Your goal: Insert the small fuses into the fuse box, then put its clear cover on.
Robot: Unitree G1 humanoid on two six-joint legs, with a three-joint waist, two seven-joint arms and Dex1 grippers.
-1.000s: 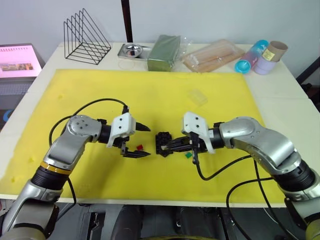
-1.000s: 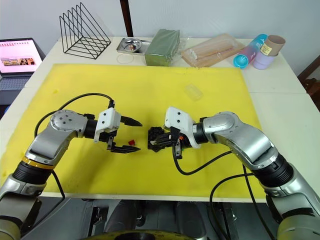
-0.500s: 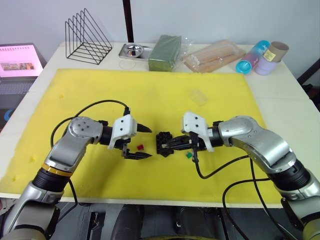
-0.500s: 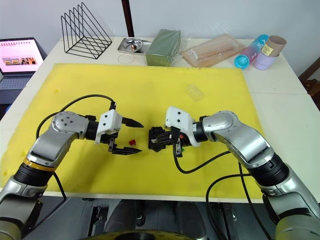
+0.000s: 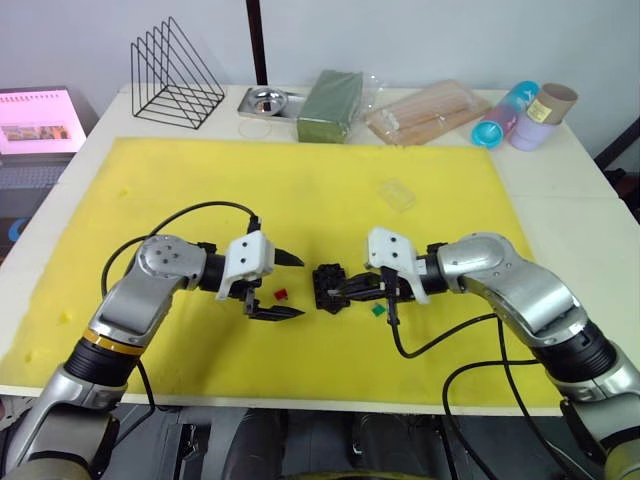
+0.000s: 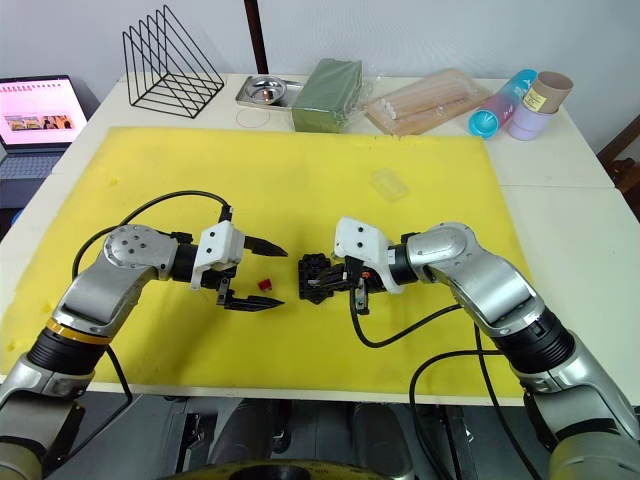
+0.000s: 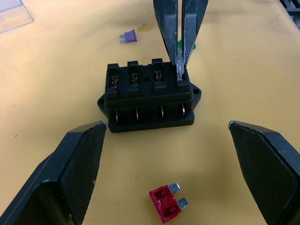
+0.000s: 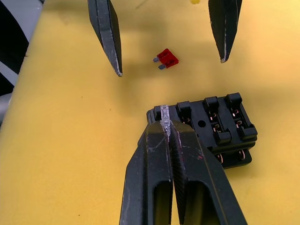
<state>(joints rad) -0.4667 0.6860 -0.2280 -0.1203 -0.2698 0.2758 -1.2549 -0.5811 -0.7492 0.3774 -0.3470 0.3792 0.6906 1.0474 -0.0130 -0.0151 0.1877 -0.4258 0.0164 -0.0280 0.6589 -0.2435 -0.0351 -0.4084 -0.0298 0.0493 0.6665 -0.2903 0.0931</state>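
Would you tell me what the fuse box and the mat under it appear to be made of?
The fuse box looks like matte black moulded plastic, with coppery metal contacts glinting in its slots. The yellow mat seems to be soft foam, judging by its dull, slightly dimpled surface.

No legible text (anywhere visible)

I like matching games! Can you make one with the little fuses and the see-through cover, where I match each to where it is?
Things:
1. red fuse
2. grey fuse
3. purple fuse
4. clear cover

Places:
A. pinched in the right gripper at the fuse box
B. lying between the open left gripper's fingers
C. on the mat past the box, alone
D. far up the yellow mat

Pairs: 1-B, 2-A, 3-C, 4-D
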